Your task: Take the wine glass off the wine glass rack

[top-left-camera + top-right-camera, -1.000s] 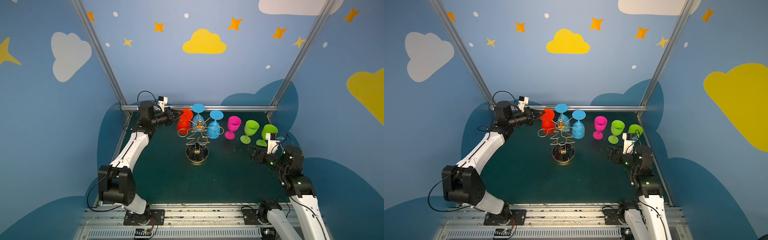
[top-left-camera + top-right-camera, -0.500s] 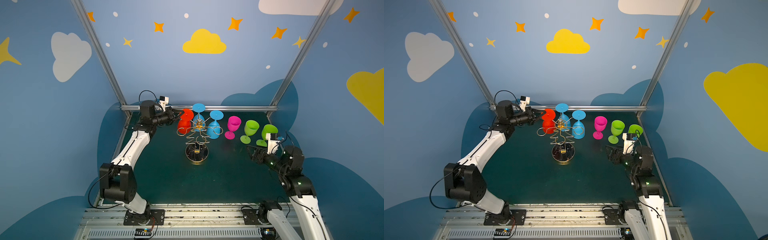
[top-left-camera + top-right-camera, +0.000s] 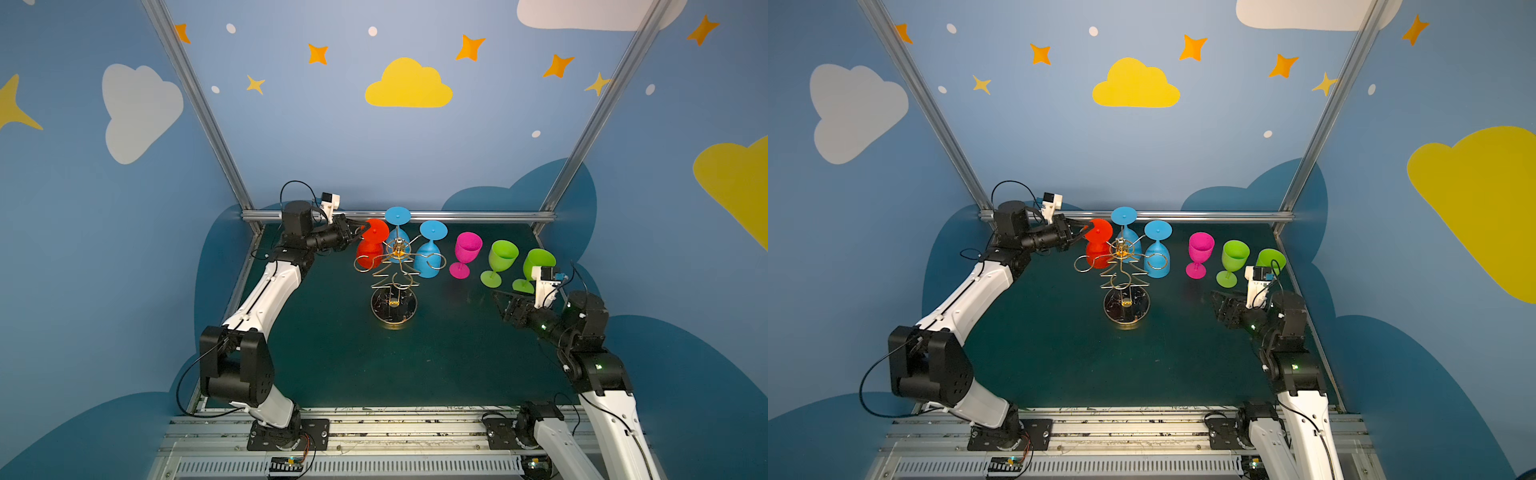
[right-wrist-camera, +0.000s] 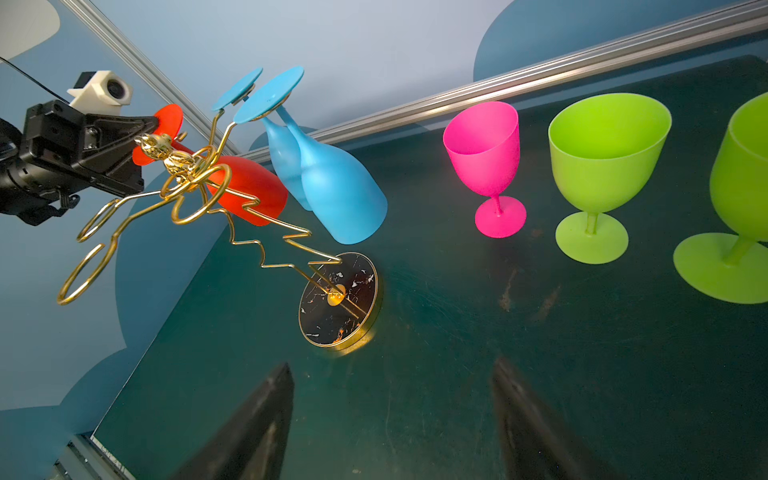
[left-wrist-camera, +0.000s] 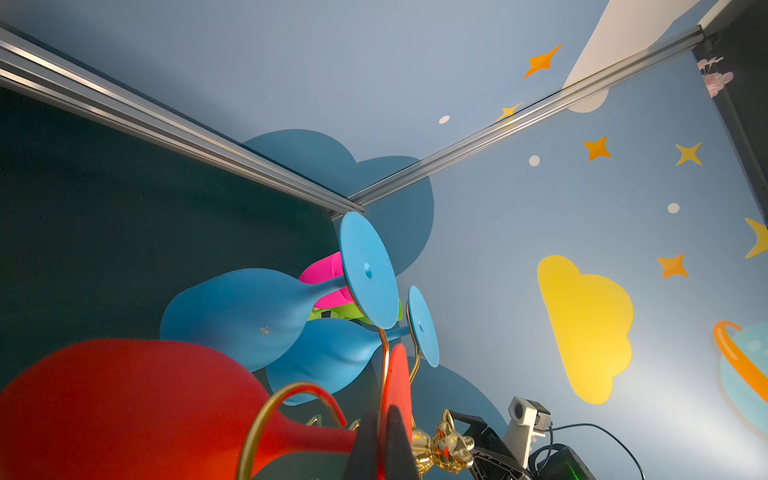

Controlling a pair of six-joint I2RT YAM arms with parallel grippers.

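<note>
The red plastic wine glass (image 3: 368, 252) is hung foot up, bowl down, on the gold wire wine glass rack (image 3: 384, 309) near the middle of the desk (image 3: 436, 353). Its foot's rim is pinched by the left pincer (image 3: 360, 229) from the left-edge side, while the right pincer (image 4: 392, 363) is held spread, well apart. The gold loop (image 5: 259, 415) round its stem, not made out in the top views, is shown by the left wrist view.
</note>
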